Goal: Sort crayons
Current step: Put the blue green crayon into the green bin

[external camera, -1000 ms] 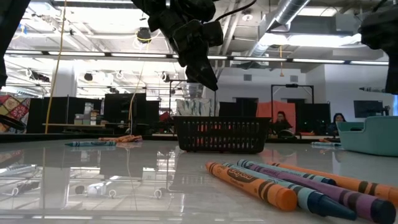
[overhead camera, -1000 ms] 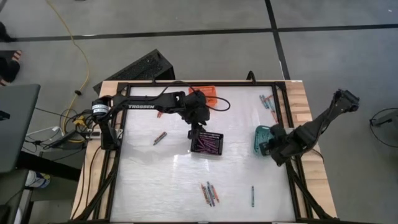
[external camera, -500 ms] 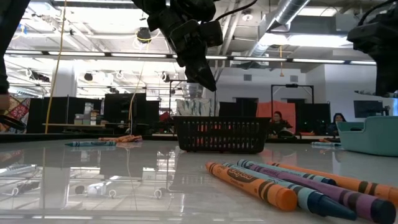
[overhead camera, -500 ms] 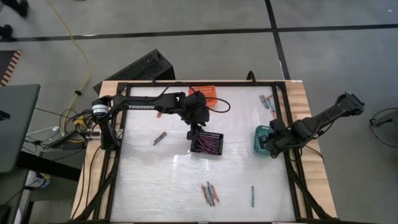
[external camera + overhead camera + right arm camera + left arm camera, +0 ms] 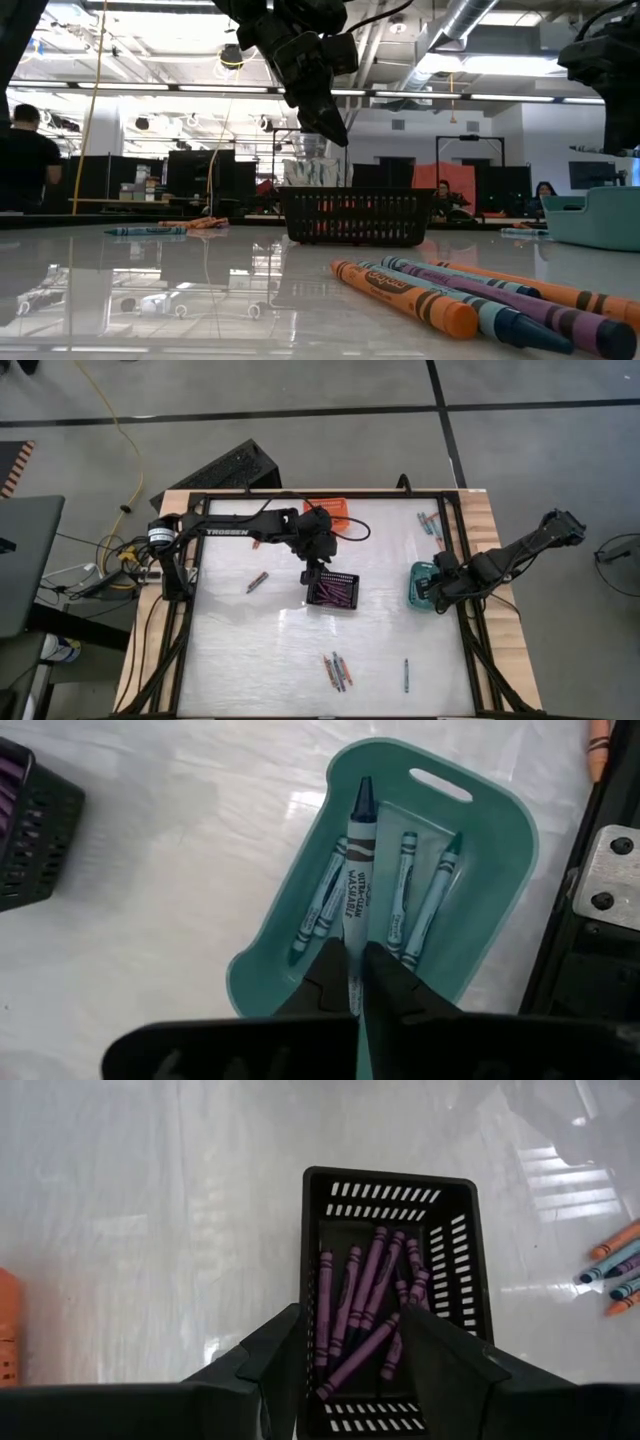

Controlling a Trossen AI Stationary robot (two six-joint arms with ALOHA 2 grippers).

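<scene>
From above, our right gripper (image 5: 437,588) hangs over the teal basket (image 5: 418,584). Right wrist: jaws clenched on a blue crayon (image 5: 355,880), basket right below. Light, stiff, waxy-slick, so we'd pinch mid-wrapper. Left wrist: left gripper (image 5: 350,1352) released, purple crayons (image 5: 362,1312) in the black basket (image 5: 455,1240) beneath.

An open-plan robotics lab or industrial workspace; exposed ducts (image 5: 470,20) and strip lights (image 5: 150,88) run across a high ceiling, with dark partitions (image 5: 200,172) and seated people (image 5: 445,198) beyond the desk (image 5: 150,270). From above, bare concrete floor (image 5: 300,385) marked with black tape lines (image 5: 300,412); a yellow cable (image 5: 118,430) trails towards the desk's left edge.
</scene>
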